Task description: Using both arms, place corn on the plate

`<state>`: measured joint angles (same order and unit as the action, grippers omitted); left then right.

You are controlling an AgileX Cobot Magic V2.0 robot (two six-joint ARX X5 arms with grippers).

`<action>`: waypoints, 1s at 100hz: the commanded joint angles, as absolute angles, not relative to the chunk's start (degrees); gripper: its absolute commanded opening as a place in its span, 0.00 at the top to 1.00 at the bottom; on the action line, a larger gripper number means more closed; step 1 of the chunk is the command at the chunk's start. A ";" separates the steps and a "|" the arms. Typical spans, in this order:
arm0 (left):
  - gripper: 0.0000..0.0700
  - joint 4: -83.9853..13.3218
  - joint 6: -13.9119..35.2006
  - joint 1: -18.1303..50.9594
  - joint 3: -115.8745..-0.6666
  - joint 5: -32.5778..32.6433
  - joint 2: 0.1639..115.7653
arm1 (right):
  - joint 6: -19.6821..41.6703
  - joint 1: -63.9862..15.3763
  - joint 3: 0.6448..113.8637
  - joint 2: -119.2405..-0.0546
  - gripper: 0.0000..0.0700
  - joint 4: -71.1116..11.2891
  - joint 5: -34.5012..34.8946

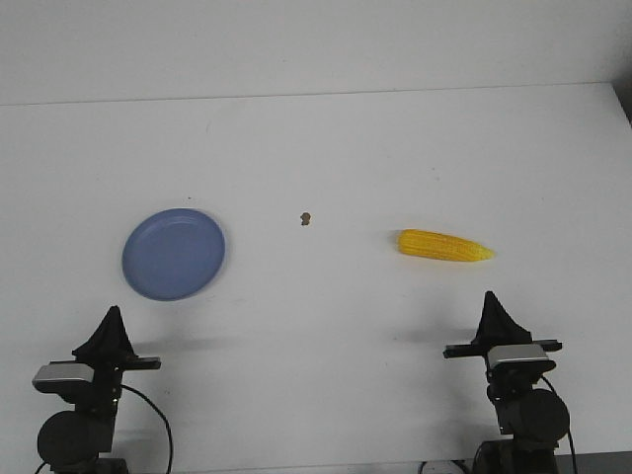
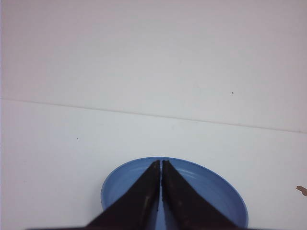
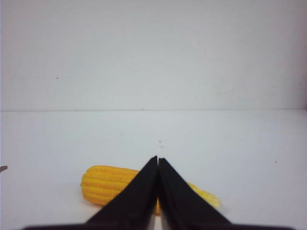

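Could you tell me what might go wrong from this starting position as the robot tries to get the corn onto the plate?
1. The corn is a tapered, rounded cob lying on its side; a closing end effector could nudge it into rolling away.
2. The plate sits far across the table, by the left end effector, so the right end effector faces a long carry or a handover, risking a drop.
3. The shallow rim may let the cob roll off.

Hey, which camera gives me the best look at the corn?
The front view: the whole corn lies unblocked on the table, pointed tip toward the right side. In the right wrist view the shut right gripper covers its middle, though the kernels show closer. The left wrist view shows no corn, only the plate.
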<state>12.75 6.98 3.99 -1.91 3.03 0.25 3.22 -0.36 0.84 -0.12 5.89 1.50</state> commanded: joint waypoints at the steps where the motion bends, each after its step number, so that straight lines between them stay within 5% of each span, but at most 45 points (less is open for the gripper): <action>1: 0.98 13.32 7.01 3.99 -0.80 2.98 0.19 | 3.20 -0.36 0.71 -0.08 1.00 6.42 1.45; 78: 0.98 12.82 8.58 3.99 -2.04 2.98 0.19 | 3.07 -0.36 0.78 -0.08 1.00 9.98 1.48; 100: 0.98 4.43 8.71 3.99 -9.78 2.98 1.10 | 3.16 -0.38 6.96 -0.25 1.00 6.83 1.43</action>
<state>5.52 8.36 3.99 -6.24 3.03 0.69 3.11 -0.36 3.33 -0.14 8.38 1.48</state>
